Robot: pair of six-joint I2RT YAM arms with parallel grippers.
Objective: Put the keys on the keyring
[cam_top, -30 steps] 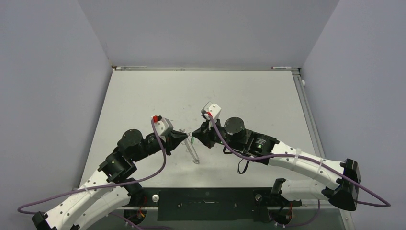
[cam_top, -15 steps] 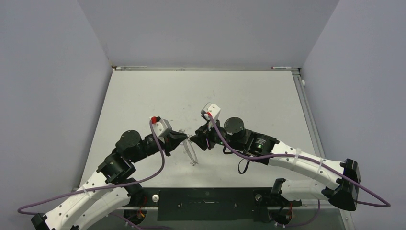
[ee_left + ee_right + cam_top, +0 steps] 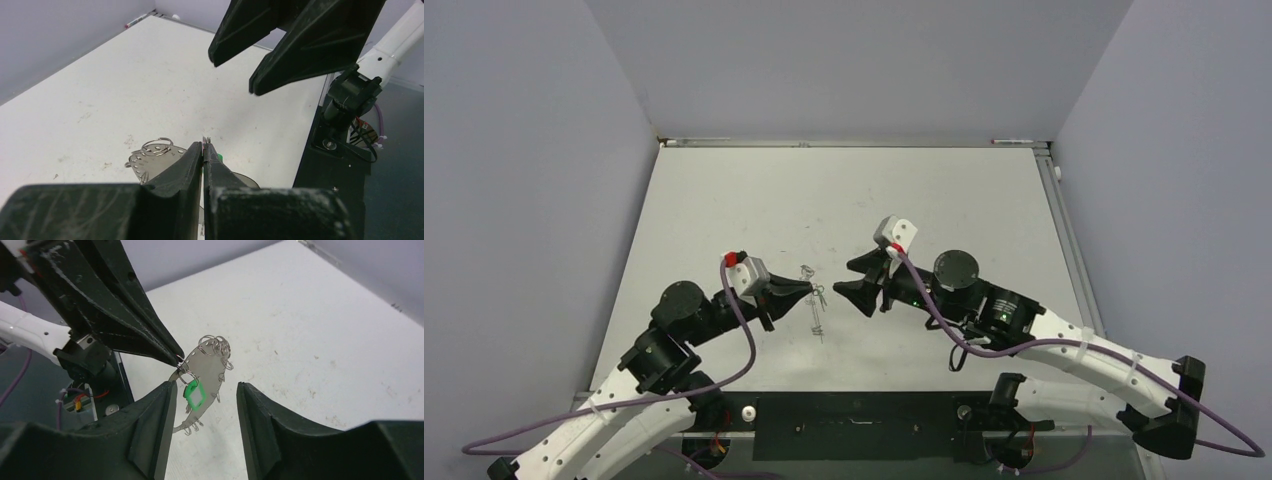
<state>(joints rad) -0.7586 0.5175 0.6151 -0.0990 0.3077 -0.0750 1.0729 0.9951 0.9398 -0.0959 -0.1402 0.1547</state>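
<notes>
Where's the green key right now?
Right wrist view, centre: the green key hangs from a wire loop on the keyring, just below the left gripper tips, ahead of the open right gripper.

Left fingers [image 3: 186, 166] tight on the keyring [image 3: 154, 159] rim; right fingers [image 3: 300, 55] apart overhead.

I am looking out over a white table [image 3: 944, 200] that is showing small scuffs and dark specks across its top. Pale lavender-grey walls are closing it in: a back wall [image 3: 854, 60], a left wall [image 3: 524, 200] and a right wall [image 3: 1174, 150]. A metal strip [image 3: 854, 143] is running along the far edge, and a black plate [image 3: 904, 440] is sitting at the near edge. Soft, even light is falling over everything
</notes>
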